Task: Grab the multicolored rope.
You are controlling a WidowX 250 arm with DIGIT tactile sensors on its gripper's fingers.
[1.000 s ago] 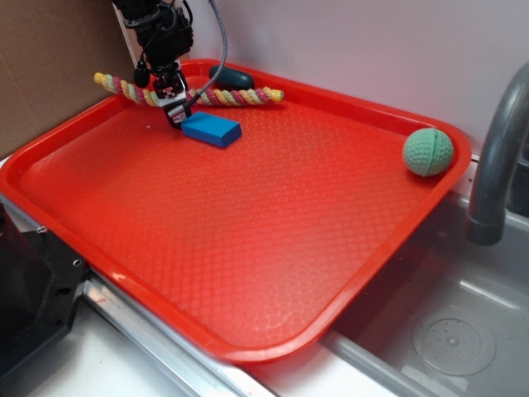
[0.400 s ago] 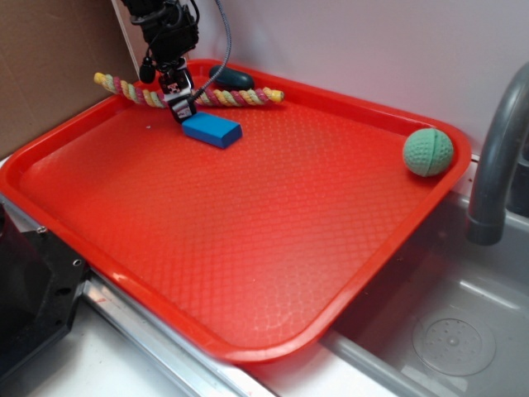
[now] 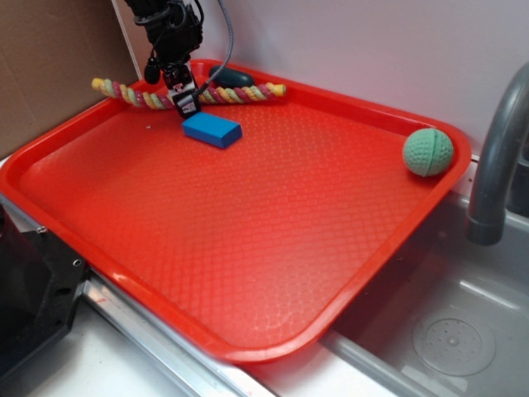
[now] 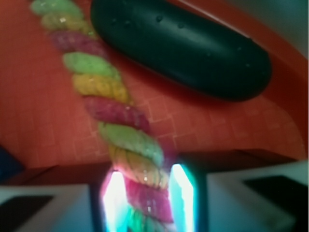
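Red textured plastic fills the scene: a large serving tray [image 3: 248, 240] beside a steel sink [image 3: 446, 331], with a pale wall behind. At the tray's far left corner my gripper [image 3: 185, 101] points down, and the wrist view shows my jaws narrowed to a slim gap with the multicolored rope [image 4: 123, 145] pinched between the two glowing pads [image 4: 179, 193]. The rope [image 3: 235, 94] runs along the far rim, pink, yellow and green twists spreading left and right from my hold, its ends seemingly resting on or just over the rim. Just behind it lies a dark green cucumber-like toy [image 4: 183, 46]; just near of me sits a blue block [image 3: 212, 129]; a green knitted ball [image 3: 428, 152] rests well apart at the right edge. I judge the grasp made; next comes a straight lift, keeping the squeeze firm so the cord cannot slide out.
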